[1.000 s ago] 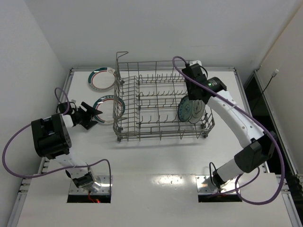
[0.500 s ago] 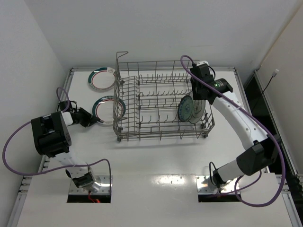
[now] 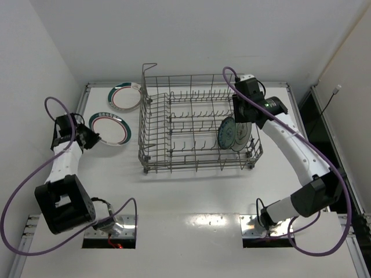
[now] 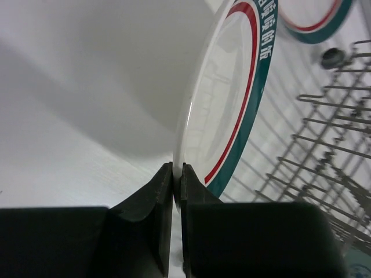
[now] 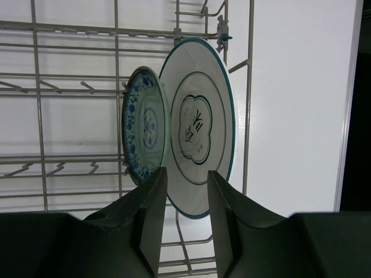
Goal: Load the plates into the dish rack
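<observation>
My left gripper (image 3: pixel 88 139) (image 4: pixel 178 171) is shut on the near rim of a white plate with green and red bands (image 3: pixel 111 128) (image 4: pixel 231 104), which it holds tilted just left of the dish rack (image 3: pixel 200 166) (image 4: pixel 331 152). A second banded plate (image 3: pixel 125 97) (image 4: pixel 313 20) lies flat at the back left. Two plates stand on edge in the rack's right end: a small teal patterned one (image 5: pixel 145 128) and a white one with a thin dark ring (image 3: pixel 239 136) (image 5: pixel 200 130). My right gripper (image 3: pixel 242 114) (image 5: pixel 186 174) hangs open above them, touching neither.
White walls close in on the left and at the back. The rack's tall wire wall (image 5: pixel 250 87) runs just right of the held plate. Purple cables loop off both arms.
The left gripper has shut on the banded plate's rim and carried it left, away from the rack, as the arm swung outward. The right gripper has barely moved.
</observation>
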